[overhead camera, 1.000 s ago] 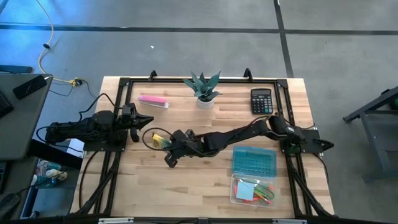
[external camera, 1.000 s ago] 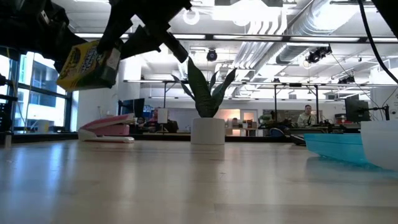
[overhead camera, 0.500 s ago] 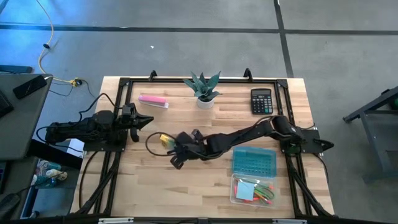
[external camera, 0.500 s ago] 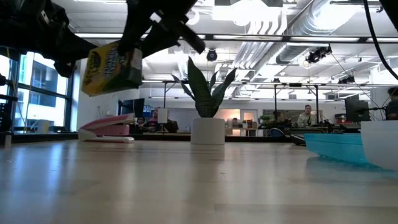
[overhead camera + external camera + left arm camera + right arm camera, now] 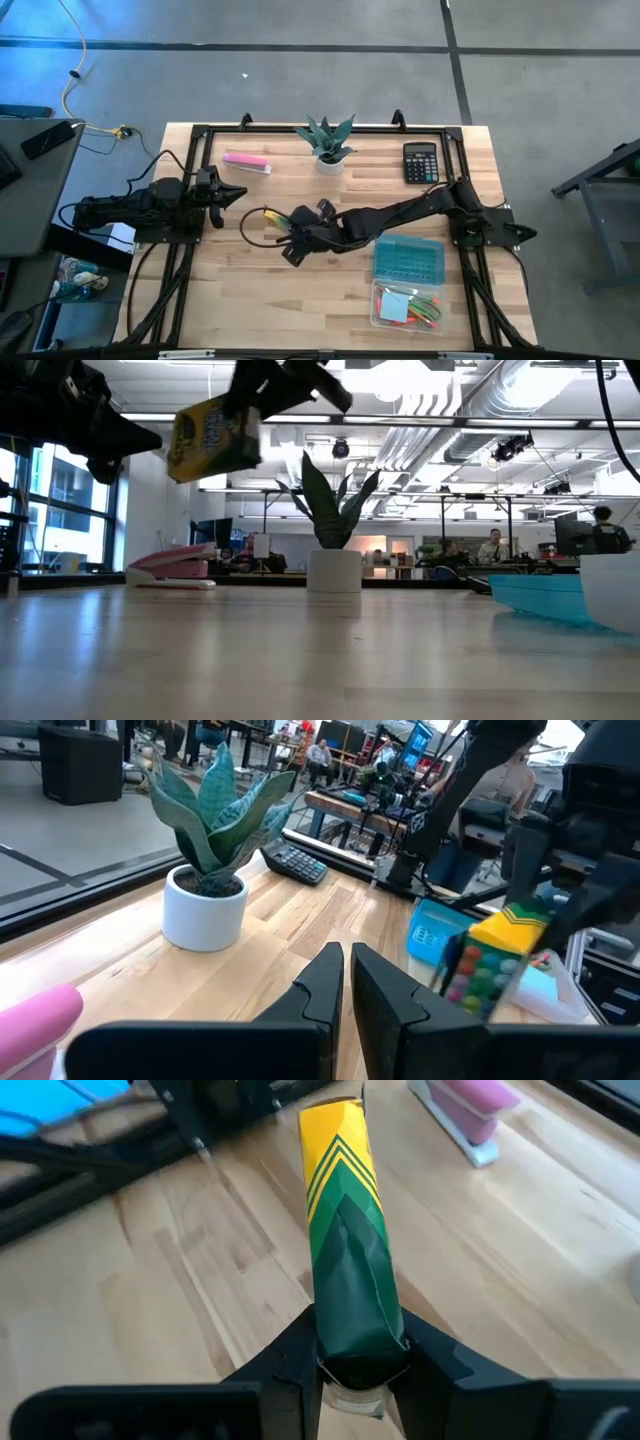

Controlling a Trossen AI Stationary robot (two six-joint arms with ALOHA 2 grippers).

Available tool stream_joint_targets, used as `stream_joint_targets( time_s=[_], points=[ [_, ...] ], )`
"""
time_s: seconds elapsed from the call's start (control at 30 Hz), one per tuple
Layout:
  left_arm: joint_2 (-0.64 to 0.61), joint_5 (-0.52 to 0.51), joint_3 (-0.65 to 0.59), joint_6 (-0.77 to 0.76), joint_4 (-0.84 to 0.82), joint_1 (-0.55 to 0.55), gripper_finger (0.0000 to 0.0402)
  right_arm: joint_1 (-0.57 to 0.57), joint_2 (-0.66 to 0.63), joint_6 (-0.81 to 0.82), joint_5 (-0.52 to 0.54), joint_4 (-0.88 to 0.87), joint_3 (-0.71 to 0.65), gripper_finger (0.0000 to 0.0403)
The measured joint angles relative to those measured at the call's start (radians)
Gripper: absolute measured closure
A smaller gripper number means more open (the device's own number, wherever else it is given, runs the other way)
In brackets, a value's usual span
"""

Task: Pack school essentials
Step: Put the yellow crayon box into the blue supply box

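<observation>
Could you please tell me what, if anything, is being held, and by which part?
The right end effector grips the yellow-and-green cardboard crayon box at one narrow end, above the table.

The plant (image 5: 327,142) stands at the table's (image 5: 230,290) rear edge, between stapler (image 5: 246,162) and calculator (image 5: 420,162).

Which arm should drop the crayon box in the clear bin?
Right. Its gripper already clamps the crayon box above the table, and the clear bin is on its side. The left gripper is parked shut at the table's left edge.
</observation>
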Motion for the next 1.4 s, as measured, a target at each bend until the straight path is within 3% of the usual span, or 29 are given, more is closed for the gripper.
stream_joint_targets(
  time_s=[0.77,0.9,1.2,1.4],
  points=[
    [0.0,0.0,0.0,0.0,-0.001,0.0,0.0385,0.064,-0.089,0.038,0.086,-0.308,-0.011,0.0318],
    [0.0,0.0,0.0,0.0,-0.001,0.0,0.0385,0.087,-0.178,0.079,0.112,-0.208,-0.164,0.0318],
    [0.0,0.0,0.0,0.0,-0.001,0.0,0.0385,0.102,-0.461,0.153,0.108,0.321,-0.697,0.0318],
    [0.0,0.0,0.0,0.0,0.0,0.0,0.0385,0.119,-0.621,0.21,0.079,0.427,-0.899,0.0318]
  ],
)
